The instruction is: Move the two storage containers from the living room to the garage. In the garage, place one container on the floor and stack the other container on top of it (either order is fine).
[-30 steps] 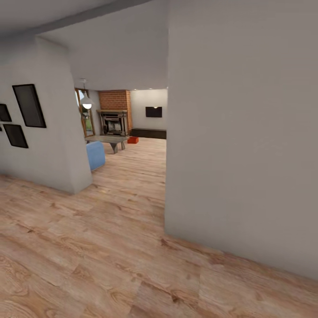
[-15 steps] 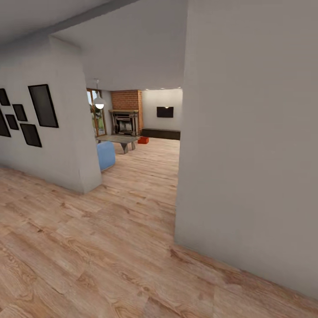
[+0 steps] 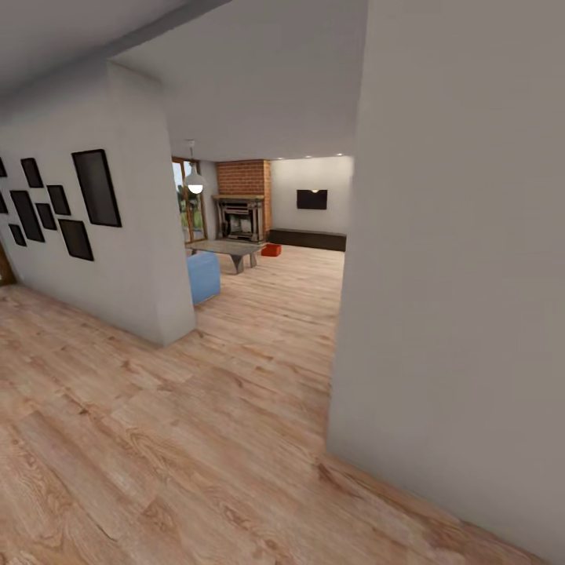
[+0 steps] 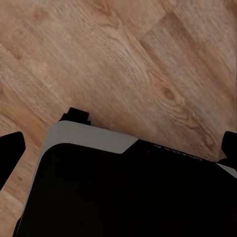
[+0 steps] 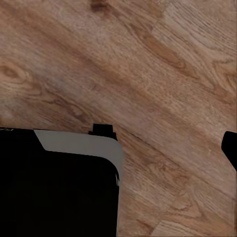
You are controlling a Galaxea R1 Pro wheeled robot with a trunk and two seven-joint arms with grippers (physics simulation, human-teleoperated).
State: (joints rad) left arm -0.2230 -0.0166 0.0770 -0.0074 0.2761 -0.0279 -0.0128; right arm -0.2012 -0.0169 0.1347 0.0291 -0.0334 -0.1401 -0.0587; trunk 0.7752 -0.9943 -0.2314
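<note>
One orange-red storage container (image 3: pixel 271 249) sits far off on the living room's plank floor, beside the grey table (image 3: pixel 227 248) and in front of the brick fireplace (image 3: pixel 245 188). In the left wrist view my left gripper (image 4: pixel 118 148) is open, its dark fingertips (image 4: pixel 11 150) at the frame's opposite edges above my black and grey base (image 4: pixel 123 192). The right gripper (image 5: pixel 121 148) hangs over the wood floor and looks open; one fingertip (image 5: pixel 230 146) shows at the frame edge, and the other is lost against the dark base.
A grey wall corner (image 3: pixel 439 314) stands close on my right. A wall with black picture frames (image 3: pixel 94 188) juts out on the left. Between them a wood-floored passage (image 3: pixel 259 329) leads past a blue sofa (image 3: pixel 203 276) toward a wall TV (image 3: pixel 311 199).
The whole head view has shifted: the doorway, fireplace and container now sit further right in the picture, and more picture frames show at the left. The camera moved, not the things.
</note>
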